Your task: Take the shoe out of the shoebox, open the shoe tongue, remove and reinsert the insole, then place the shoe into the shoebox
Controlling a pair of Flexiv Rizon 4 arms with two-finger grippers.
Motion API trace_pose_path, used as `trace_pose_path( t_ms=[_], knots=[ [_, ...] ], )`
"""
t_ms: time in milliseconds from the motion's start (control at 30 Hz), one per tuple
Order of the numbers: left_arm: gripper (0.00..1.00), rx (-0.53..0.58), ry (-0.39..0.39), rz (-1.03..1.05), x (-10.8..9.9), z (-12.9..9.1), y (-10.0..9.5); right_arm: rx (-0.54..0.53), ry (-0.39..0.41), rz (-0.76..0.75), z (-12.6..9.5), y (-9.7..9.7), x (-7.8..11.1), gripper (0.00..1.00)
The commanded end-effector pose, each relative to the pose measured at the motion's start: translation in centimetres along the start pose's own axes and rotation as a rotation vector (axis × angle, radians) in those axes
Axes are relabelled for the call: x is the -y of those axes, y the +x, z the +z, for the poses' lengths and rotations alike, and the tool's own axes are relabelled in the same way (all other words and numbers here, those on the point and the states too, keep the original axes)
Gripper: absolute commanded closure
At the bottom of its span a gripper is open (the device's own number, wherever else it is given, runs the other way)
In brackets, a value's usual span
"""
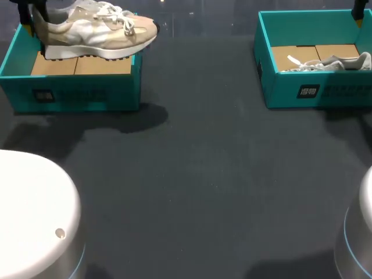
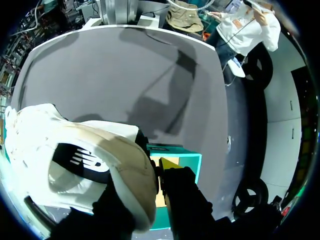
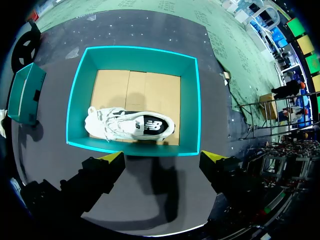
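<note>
A beige and white sneaker (image 1: 99, 29) hangs just above the left teal shoebox (image 1: 70, 90), toe pointing toward the table's middle. My left gripper (image 1: 35, 20) is shut on its heel. In the left wrist view the heel collar (image 2: 75, 160) fills the space between the fingers, and one yellow tip (image 2: 167, 162) shows against the box rim (image 2: 182, 159). A second teal shoebox (image 1: 314, 90) at the right holds a white and grey sneaker (image 1: 331, 63) upright. My right gripper (image 3: 164, 160) hovers open above that box's near wall (image 3: 80, 100), with the sneaker (image 3: 130, 125) ahead of it.
The dark grey tabletop (image 1: 203, 174) stretches between the two boxes. My arms' white bases stand at the near left (image 1: 29, 215) and near right (image 1: 360, 232) corners.
</note>
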State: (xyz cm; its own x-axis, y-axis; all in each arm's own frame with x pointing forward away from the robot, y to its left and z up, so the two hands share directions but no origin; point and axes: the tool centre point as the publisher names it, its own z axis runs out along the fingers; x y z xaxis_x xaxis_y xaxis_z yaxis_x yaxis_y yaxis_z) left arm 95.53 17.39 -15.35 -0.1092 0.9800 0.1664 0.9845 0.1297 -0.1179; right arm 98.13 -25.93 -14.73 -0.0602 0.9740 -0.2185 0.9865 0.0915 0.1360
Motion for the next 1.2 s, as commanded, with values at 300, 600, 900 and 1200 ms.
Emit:
trace_pose_path(
  t_ms=[300, 600, 900, 1200],
  knots=[
    [1.00, -0.016, -0.387, 0.051, 8.9, 2.0, -3.2, 0.000, 0.001, 0.000, 0.0, 0.0, -0.1, 0.00],
    [1.00, -0.033, -0.384, 0.097, 12.6, 3.7, -5.9, 0.000, 0.001, 0.000, 0.0, 0.0, -0.1, 0.00],
    [1.00, -0.021, -0.380, 0.117, 16.2, 5.4, -8.6, 0.000, 0.001, 0.000, 0.0, 0.0, -0.1, 0.00],
    [1.00, -0.019, -0.338, 0.151, 19.2, 7.5, -12.4, 0.000, 0.001, 0.000, 0.0, 0.0, -0.1, 0.00]
  ],
)
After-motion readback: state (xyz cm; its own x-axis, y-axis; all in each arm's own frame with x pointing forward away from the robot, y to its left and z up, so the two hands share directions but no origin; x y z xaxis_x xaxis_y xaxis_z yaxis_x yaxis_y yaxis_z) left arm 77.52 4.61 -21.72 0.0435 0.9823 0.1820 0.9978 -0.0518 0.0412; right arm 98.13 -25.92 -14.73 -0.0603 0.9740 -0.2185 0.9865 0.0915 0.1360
